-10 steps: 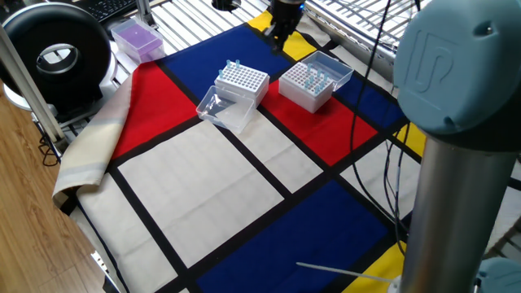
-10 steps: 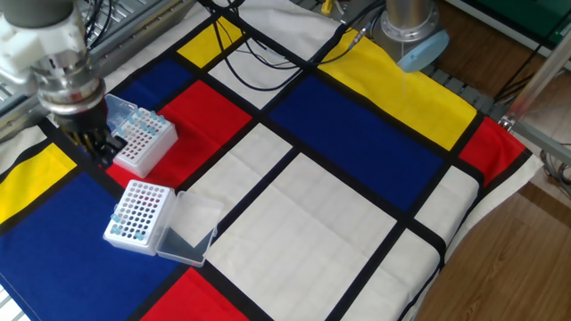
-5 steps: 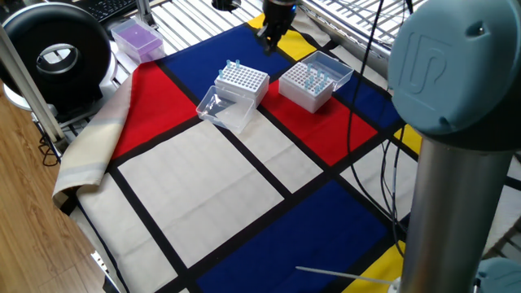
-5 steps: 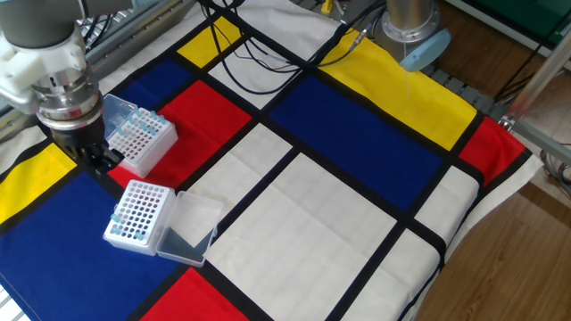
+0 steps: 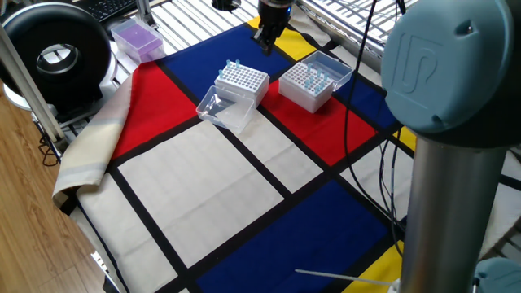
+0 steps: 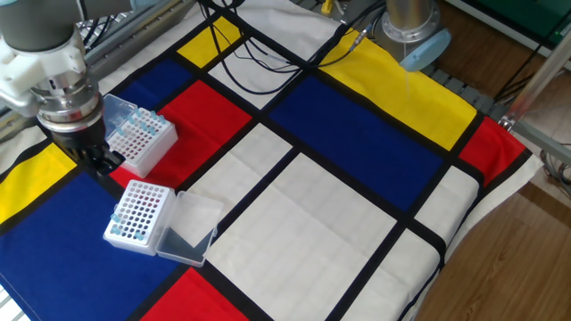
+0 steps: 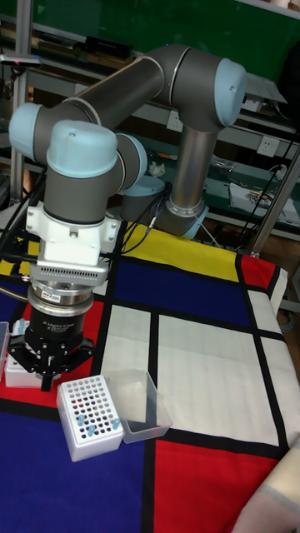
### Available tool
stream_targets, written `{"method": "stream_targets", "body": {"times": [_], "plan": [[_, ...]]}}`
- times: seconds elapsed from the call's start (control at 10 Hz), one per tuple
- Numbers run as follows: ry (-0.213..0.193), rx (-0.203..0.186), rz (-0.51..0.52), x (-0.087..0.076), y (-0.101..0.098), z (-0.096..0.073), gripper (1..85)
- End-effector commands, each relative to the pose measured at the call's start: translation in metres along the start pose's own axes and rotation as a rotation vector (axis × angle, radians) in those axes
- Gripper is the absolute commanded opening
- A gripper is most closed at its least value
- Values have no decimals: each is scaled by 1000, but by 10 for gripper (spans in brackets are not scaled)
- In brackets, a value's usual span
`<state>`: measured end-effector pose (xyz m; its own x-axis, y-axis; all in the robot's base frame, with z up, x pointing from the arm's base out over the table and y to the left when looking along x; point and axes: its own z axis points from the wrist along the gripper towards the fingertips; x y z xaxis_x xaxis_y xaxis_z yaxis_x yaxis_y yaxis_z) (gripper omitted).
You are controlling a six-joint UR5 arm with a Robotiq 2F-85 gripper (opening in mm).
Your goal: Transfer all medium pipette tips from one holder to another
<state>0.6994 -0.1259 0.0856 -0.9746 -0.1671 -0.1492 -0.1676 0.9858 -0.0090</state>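
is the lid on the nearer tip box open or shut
Open: the clear lid lies flipped back flat on the cloth beside the white tip box, leaving its hole grid exposed.

The arm (image 7: 125, 92) rises from its base (image 7: 179, 218) at the far side of the table, bends over at the shoulder and reaches forward and down. Its links are grey metal with pale blue caps at the joints. The wrist (image 7: 79, 212) points straight down, with a white ribbed block and a silver flange under it. The gripper (image 7: 46, 376) is black and hangs vertical, low over the table. In the other fixed view the gripper (image 6: 100, 163) is seen from the side, and in one fixed view only its lower end (image 5: 264, 39) shows at the top edge. Its fingers are dark and drawn nearly shut.
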Motion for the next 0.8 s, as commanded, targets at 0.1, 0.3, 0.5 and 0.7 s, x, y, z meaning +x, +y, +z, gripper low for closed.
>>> {"method": "stream_targets", "body": {"times": [0.1,0.3,0.5,0.7], "plan": [[-15,-42,-34,-4,10,-1,240],[8,-48,-23,-13,24,-1,253],[10,-42,-50,-25,33,-1,300],[17,-39,-55,-30,39,0,303]]}}
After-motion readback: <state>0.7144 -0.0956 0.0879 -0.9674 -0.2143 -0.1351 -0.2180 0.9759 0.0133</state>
